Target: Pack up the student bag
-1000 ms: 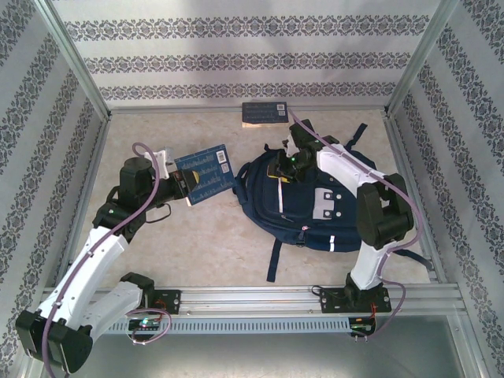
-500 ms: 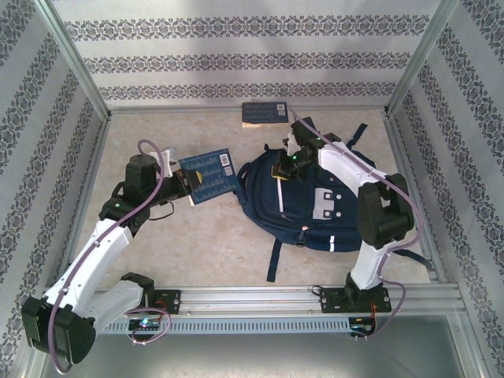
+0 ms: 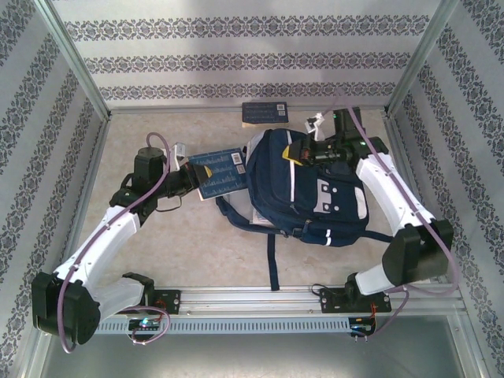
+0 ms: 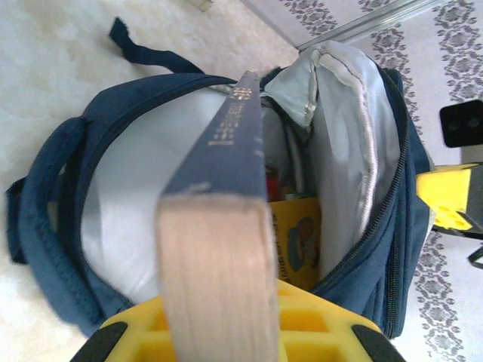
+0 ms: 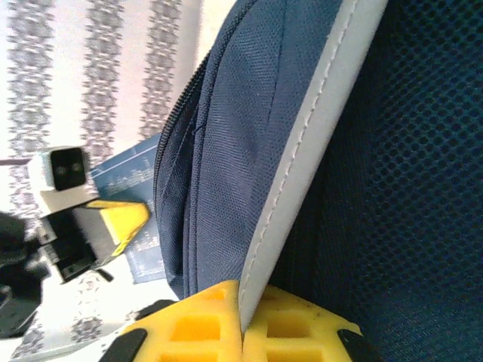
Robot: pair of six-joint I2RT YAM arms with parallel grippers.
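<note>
Two grips were seen: the left gripper [image 3: 191,176] clamped on a blue book [image 3: 222,172] at the mouth of the student bag [image 3: 315,201], mid-table; the right gripper [image 5: 241,320] pinched shut on the light grey strip on its front. Were the strip let slip, the book could be snagged.

One large navy blue fabric backpack [image 3: 315,197]. Two dark blue rectangular books: the near book [image 3: 220,175] and the far book [image 3: 264,112]. One yellow printed paper item [image 4: 298,241].

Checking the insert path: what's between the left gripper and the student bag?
The blue book, shut in the left gripper, spans that stretch, its far edge at the open mouth of the student bag. The top and left wrist views show it.
</note>
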